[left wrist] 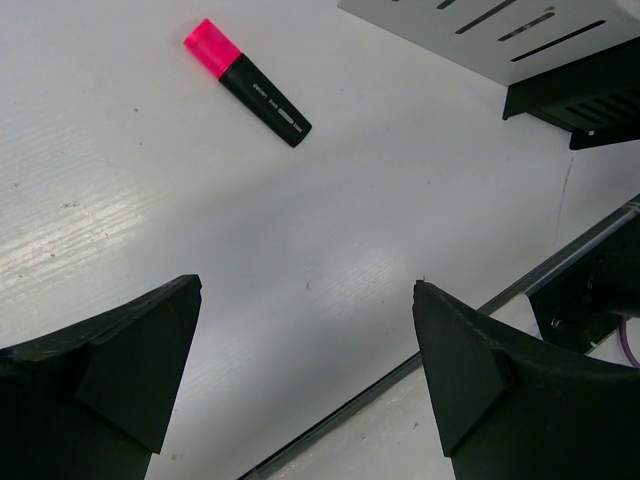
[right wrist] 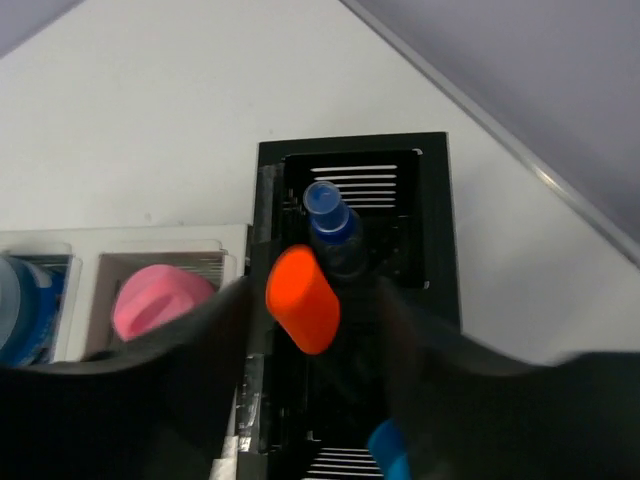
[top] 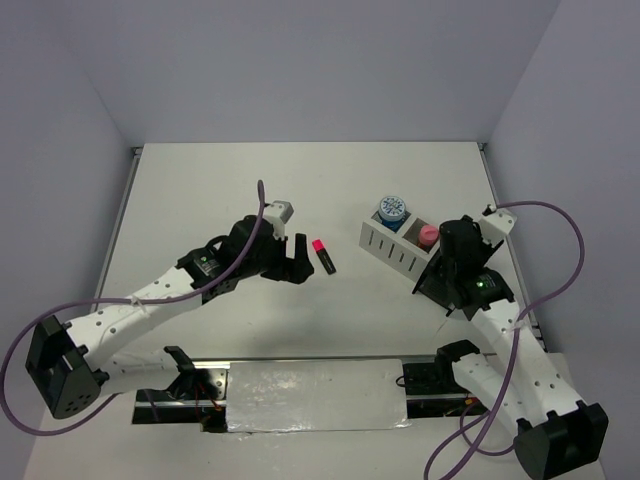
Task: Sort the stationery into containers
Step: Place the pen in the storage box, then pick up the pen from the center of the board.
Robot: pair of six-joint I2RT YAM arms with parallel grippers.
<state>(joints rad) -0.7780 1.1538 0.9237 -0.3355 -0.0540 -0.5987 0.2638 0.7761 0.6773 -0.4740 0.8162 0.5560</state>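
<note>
Right end effector (right wrist: pixel 312 340) hangs over the black box (right wrist: pixel 350 140), which sits against the white two-compartment box (top: pixel 395 255) near the right edge of the desk (top: pixel 250 180). An orange-capped highlighter (right wrist: pixel 303 298) stands cap-up between its blurred fingers. You cannot tell from the wrist view whether the jaws grip it or have let go; a sliver of gap shows on either side of the cap, but the barrel below is hidden. Already inside the black box are a blue-capped bottle (right wrist: pixel 328 210), just beyond the orange cap, and a blue-capped highlighter (right wrist: pixel 388 452) at the near end. The white box holds a pink tube (right wrist: pixel 160 300) in one compartment and a blue tin (top: pixel 390 209) in the other. Left end effector (left wrist: pixel 305 290) is spread wide and holds nothing. It points at the pink-capped highlighter (left wrist: pixel 248 82), the one item seen loose, which lies flat near the middle of the desk and apart from the fingers. Risks, as judgement: if you lift the right arm before the jaws are clear, the orange highlighter may drag up or tip against the bottle and knock it over. The pink highlighter lies diagonally to the left jaws, so closing without turning the wrist could skid or roll it away. Carrying it toward the boxes while the right arm sits there invites an arm-to-arm bump.
</note>
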